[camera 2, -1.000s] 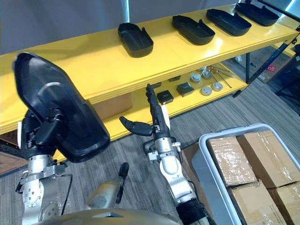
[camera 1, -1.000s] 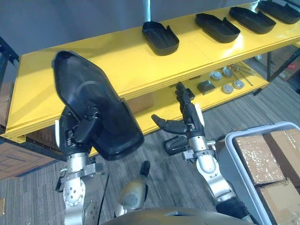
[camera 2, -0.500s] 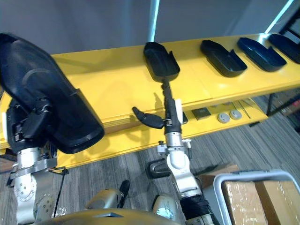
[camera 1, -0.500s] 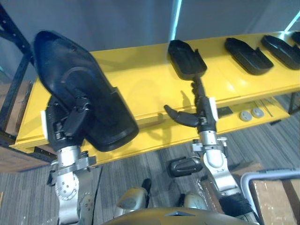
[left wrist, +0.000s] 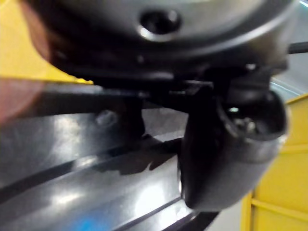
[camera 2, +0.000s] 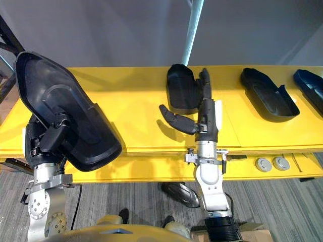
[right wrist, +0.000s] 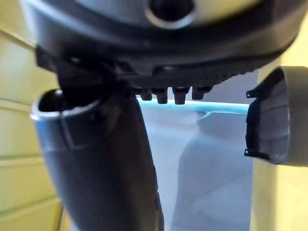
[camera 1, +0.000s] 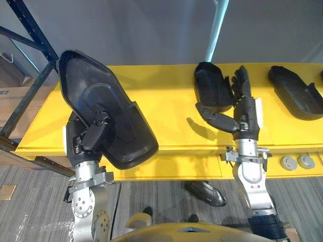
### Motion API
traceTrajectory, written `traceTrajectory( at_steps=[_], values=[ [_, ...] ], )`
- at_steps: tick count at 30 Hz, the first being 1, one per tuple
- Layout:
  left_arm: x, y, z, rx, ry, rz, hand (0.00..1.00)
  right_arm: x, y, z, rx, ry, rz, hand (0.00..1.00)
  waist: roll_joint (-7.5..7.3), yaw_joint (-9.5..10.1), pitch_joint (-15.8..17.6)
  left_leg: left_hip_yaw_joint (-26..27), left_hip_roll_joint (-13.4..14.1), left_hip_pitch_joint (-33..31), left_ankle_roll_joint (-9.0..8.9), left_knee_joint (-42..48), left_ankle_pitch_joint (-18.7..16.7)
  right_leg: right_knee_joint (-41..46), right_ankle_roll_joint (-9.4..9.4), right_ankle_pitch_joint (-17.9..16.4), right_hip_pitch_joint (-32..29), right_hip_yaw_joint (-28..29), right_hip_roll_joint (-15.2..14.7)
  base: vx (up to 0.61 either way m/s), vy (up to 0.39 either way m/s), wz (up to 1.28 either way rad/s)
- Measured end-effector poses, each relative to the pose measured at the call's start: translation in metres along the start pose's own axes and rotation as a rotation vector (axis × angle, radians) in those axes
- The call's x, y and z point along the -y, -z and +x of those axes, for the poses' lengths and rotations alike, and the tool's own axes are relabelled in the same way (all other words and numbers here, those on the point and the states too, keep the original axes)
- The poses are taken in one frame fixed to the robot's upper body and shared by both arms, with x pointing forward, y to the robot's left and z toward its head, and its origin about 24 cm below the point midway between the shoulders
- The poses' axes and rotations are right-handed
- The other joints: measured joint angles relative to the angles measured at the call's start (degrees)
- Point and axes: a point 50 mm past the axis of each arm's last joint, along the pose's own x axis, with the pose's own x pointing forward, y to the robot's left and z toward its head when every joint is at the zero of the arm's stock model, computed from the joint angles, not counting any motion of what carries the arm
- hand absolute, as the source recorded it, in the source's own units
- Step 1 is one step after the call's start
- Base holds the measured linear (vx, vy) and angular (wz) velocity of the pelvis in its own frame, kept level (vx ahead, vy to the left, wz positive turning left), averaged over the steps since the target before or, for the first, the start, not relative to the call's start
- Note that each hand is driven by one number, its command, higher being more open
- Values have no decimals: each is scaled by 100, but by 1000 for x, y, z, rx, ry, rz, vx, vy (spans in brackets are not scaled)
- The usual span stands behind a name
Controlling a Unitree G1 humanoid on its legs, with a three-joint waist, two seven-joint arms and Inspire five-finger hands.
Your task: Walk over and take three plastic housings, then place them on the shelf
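A large black plastic housing stands tilted, hollow side towards me, in front of the left half of the yellow shelf. My left hand is shut on its lower edge, the thumb pressed on the glossy shell. My right hand is open, fingers straight and thumb spread, raised over the shelf's front edge. It is just right of a second black housing lying on the shelf, without touching it. Further housings lie along the shelf to the right.
A lower yellow shelf board holds small round metal parts. A dark rack upright stands at the left end, and a pale blue pole rises behind the shelf. Bare shelf top lies between the held housing and the second one.
The camera has swung, so the shelf now lies square across the view and closer. My right hand has risen from below the shelf edge to beside the housing. The left hand still holds its housing.
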Motion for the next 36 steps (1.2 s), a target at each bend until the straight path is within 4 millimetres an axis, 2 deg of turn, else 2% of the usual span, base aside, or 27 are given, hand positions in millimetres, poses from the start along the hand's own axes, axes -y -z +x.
traceTrajectory(
  at_steps=[3,7,8,9,10,16,24,28,34,36],
  values=[
    [0,-1,1,3,13,6,0,6,9,-14,-62,59,6,100,-97,-6,-88,122,-90,117,19,-271,206,1,-5,-4,84,-136,-107,43,66,38],
    [-2,-1,1,2,14,15,0,3,10,-16,-75,70,27,100,-121,-26,-102,158,-190,196,44,-579,375,-24,-14,-12,118,-211,-220,-56,44,17],
    [-2,-2,1,2,18,19,0,3,11,-16,-77,70,31,100,-123,-42,-116,379,-160,204,85,-652,307,-75,-13,-12,151,-216,-244,-114,32,20],
    [-2,-2,1,1,22,24,0,2,11,-16,-79,69,39,100,-120,-81,-118,848,-46,197,85,-650,314,-112,18,8,184,-233,-265,-138,34,20],
    [-2,-2,1,1,21,24,0,2,11,-16,-81,66,40,100,-109,-115,-126,1033,-14,204,110,-665,414,-111,39,21,190,-239,-275,-125,36,12],
    [-5,-4,2,9,16,34,0,-8,11,-18,-85,36,75,100,-124,-149,-151,1223,1,407,118,-1045,655,-194,68,63,144,-79,-234,-60,14,-13],
    [8,0,1,-5,106,12,0,-9,9,-18,-72,10,94,100,-99,-224,-227,1419,8,483,107,-1108,739,-267,147,168,138,19,-229,21,6,-9],
    [17,-4,11,30,182,52,0,-12,-3,-15,0,-50,168,100,-100,-276,-295,1492,12,520,100,-1105,719,-293,149,190,154,93,-223,15,5,-9],
    [40,-11,33,88,308,75,0,-17,-41,-10,195,-151,227,100,-81,-328,-400,1769,38,610,118,-1030,523,-302,160,222,160,302,-226,-19,16,-19],
    [48,-10,36,86,333,63,0,-17,-48,-10,233,-153,229,100,-78,-364,-462,1840,54,612,116,-1030,512,-304,161,225,142,324,-223,5,7,-10]
  ],
)
